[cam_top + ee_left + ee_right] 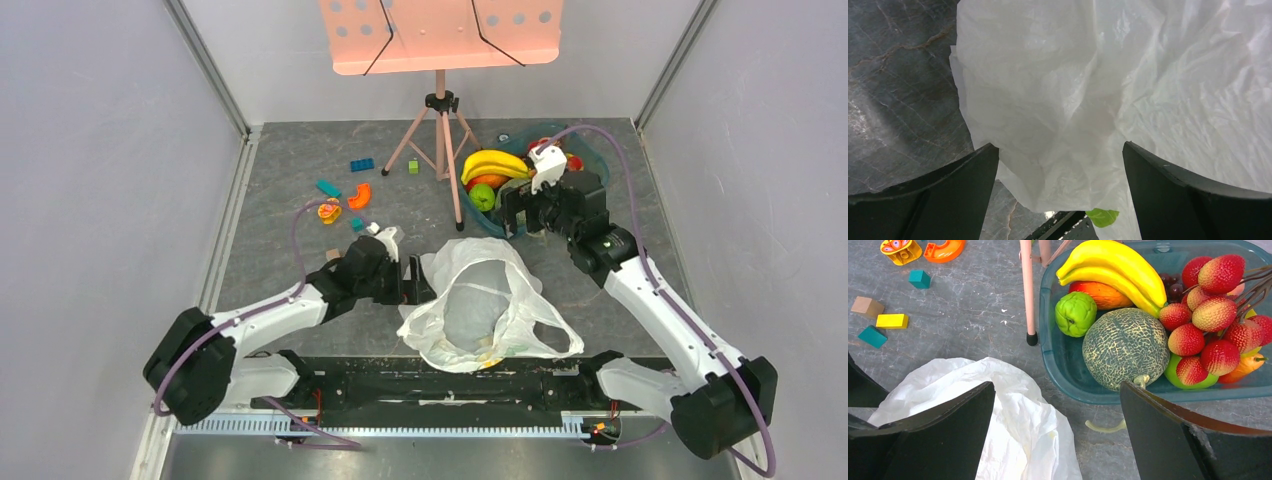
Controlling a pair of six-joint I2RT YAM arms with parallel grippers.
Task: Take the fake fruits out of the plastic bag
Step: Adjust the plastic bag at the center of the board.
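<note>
- Left hand (413, 281): fingers spread. The plastic bag (480, 300) lies straight ahead of it, its crumpled left edge bulging into the gap between the fingers. Wrist view: film (1058, 90) fills the gap, neither finger (965, 172) pressed on it. Not pinching.
- Right hand (1057, 387): spread, holding nothing, over the tabletop (973, 315). Bag (1018, 425) sits low and to its left, under the left finger. Teal tub (1063, 375) is ahead and to its right.
- Nearer arm to the bag: left, at the edge. The right hand (512, 212) is beyond the bag's far end, beside the tub.
- Bag's long axis runs from the right hand back toward the arm bases. Loop handles are splayed at the base end. The middle is sunken and grey.
- Tub contents: banana bunch (1113, 270) at the back, netted melon (1125, 347) in front, red-pink ball cluster (1213, 315) right of the melon. Also a knobbly green fruit (1075, 312), an orange fruit (1103, 295), and dark grapes (1173, 287) mostly hidden.
- Judgement: both task fruits are out of the bag, in the tub.
- Bag contents: cannot tell. A green leaf-like scrap (1103, 217) shows at its edge below the left hand.
- Coming move, as a guess: the left hand closes on the film ahead and lifts to check.
</note>
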